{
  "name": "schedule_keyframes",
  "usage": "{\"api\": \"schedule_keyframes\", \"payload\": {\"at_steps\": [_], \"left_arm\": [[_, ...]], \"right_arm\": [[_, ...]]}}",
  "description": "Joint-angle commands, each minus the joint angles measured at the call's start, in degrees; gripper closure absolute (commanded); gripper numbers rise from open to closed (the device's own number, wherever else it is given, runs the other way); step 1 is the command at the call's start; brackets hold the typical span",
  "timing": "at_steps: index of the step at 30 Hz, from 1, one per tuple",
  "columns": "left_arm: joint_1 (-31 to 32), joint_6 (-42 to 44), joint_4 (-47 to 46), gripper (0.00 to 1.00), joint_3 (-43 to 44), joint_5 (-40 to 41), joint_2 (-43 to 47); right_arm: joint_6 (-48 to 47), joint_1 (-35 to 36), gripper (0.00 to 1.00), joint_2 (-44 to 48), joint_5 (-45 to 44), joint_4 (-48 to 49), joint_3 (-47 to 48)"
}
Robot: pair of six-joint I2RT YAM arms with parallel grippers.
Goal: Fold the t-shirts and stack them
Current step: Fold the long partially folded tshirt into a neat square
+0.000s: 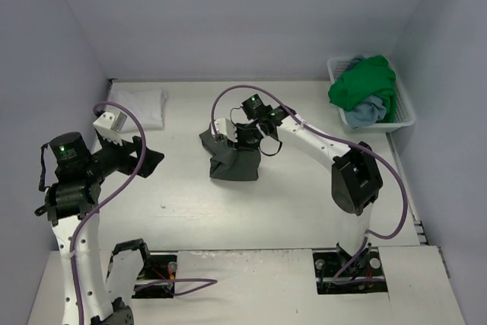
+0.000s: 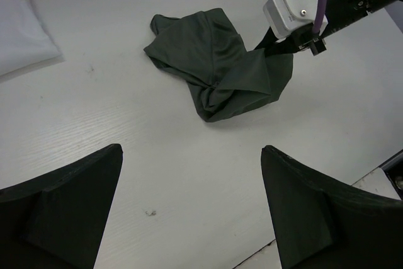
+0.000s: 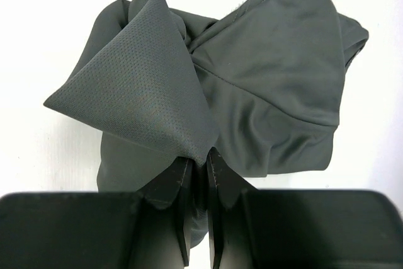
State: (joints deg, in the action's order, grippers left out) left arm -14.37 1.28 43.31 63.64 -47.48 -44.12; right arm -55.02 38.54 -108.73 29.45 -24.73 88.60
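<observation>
A dark olive-grey t-shirt (image 1: 234, 160) lies crumpled mid-table, also seen in the left wrist view (image 2: 217, 61). My right gripper (image 3: 200, 155) is shut on a raised fold of this shirt (image 3: 277, 92), pinching the cloth between its fingers; from above it (image 1: 232, 142) sits over the shirt's back edge. My left gripper (image 2: 192, 150) is open with nothing in it, hovering above bare table to the left of the shirt (image 1: 148, 156). A folded white t-shirt (image 1: 139, 104) lies at the back left. A bright green t-shirt (image 1: 364, 85) and a light blue one (image 1: 365, 113) are heaped in the basket.
The white slatted basket (image 1: 405, 109) stands at the back right corner against the wall. Walls close in the table on the left, back and right. Purple cables loop over both arms. The arm bases (image 1: 350, 272) sit at the near edge.
</observation>
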Motion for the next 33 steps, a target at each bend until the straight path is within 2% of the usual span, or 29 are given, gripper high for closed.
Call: {"api": "schedule_keyframes", "payload": {"at_steps": [1, 6, 9, 12, 13, 18, 21, 22, 24, 25, 29, 33], "left_arm": [[-0.13, 0.04, -4.46, 0.15, -0.35, -5.94, -2.28], [3.02, 1.53, -9.9, 0.16, 1.49, -10.7, -15.45], [8.73, -0.57, -17.8, 0.2, 2.02, -8.07, -22.14], [16.45, 0.39, -20.89, 0.29, 4.91, -2.19, -30.39], [17.44, 0.65, -21.68, 0.35, 6.05, -1.22, -33.02], [19.99, -0.66, -25.36, 0.49, 15.8, -1.21, -52.17], [21.31, -2.84, -29.84, 0.57, 19.5, 1.07, -57.81], [21.58, -2.95, -30.3, 0.67, 20.73, 2.47, -59.14], [22.02, -4.09, -29.78, 0.77, 25.47, 3.01, -64.13], [22.1, -4.53, -29.69, 0.86, 26.96, 2.92, -65.64], [22.89, -5.94, -30.56, 0.93, 31.19, 3.54, -71.01], [25.26, -5.76, -29.34, 0.94, 34.88, 4.59, -76.27]], "right_arm": [[-0.44, -0.49, 0.96, 2.55, 2.63, 0.56, 3.16], [0.44, -0.49, 0.96, 5.01, 2.8, 0.65, 2.2], [0.97, -0.49, 0.96, 6.07, 2.89, 0.65, 1.49], [1.32, -0.31, 0.96, 6.25, 2.89, 0.65, 1.4], [1.41, -0.4, 0.96, 6.25, 2.89, 0.56, 1.4], [1.94, 0.04, 0.96, 6.69, 2.89, 0.65, 0.97], [2.2, 0.21, 0.96, 6.95, 2.8, 0.56, 0.18], [2.38, 0.3, 0.96, 7.04, 2.63, 0.65, 0.09], [2.55, 0.3, 0.96, 7.21, 2.63, 0.56, -0.35], [2.73, 0.39, 0.96, 7.3, 2.63, 0.65, -0.53], [2.9, 0.48, 0.96, 7.65, 2.54, 0.65, -1.14], [3.26, 0.48, 0.96, 7.92, 2.54, 0.56, -1.5]]}}
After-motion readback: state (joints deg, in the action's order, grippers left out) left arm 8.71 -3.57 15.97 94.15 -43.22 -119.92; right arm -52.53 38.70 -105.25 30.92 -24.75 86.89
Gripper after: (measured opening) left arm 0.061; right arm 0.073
